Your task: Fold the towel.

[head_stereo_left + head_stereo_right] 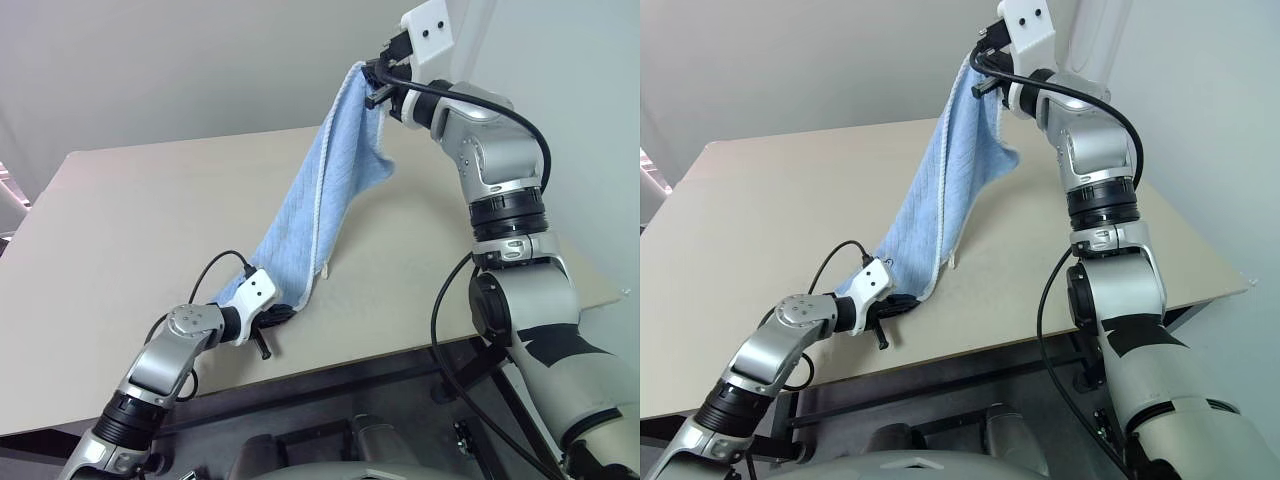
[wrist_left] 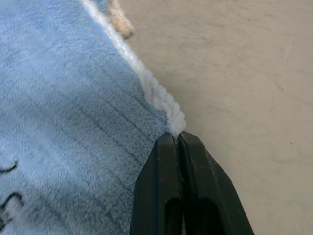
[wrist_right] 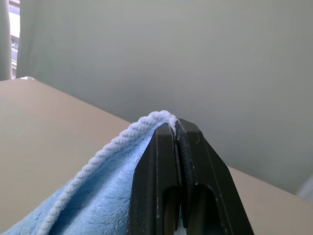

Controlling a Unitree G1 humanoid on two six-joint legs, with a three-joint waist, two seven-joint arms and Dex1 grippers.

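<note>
Light-blue towel (image 1: 320,200) hangs stretched between my two claws, running from about 1 o'clock high above the table (image 1: 120,230) down to about 7 o'clock near the front edge. Right claw (image 1: 377,82) is raised well above the table, fingers pinched tight on the top corner; in the right wrist view I see the white stitched trim (image 3: 102,152) curling over right at the fingertips (image 3: 164,139). Left claw (image 1: 270,318) sits low at the near edge of the table, clamped on the towel's bottom corner; left wrist view shows both fingers (image 2: 164,161) pressed together with the white trim (image 2: 166,110) caught at their tips. Bottom end of the towel touches the table there, the rest slopes up in the air. Part of a dark embroidered logo (image 2: 9,196) shows on the cloth beside the left claw. Small white loop (image 2: 120,19) lies against the table just off the trimmed edge. Table is plain beige; grey wall (image 1: 200,60) behind.
</note>
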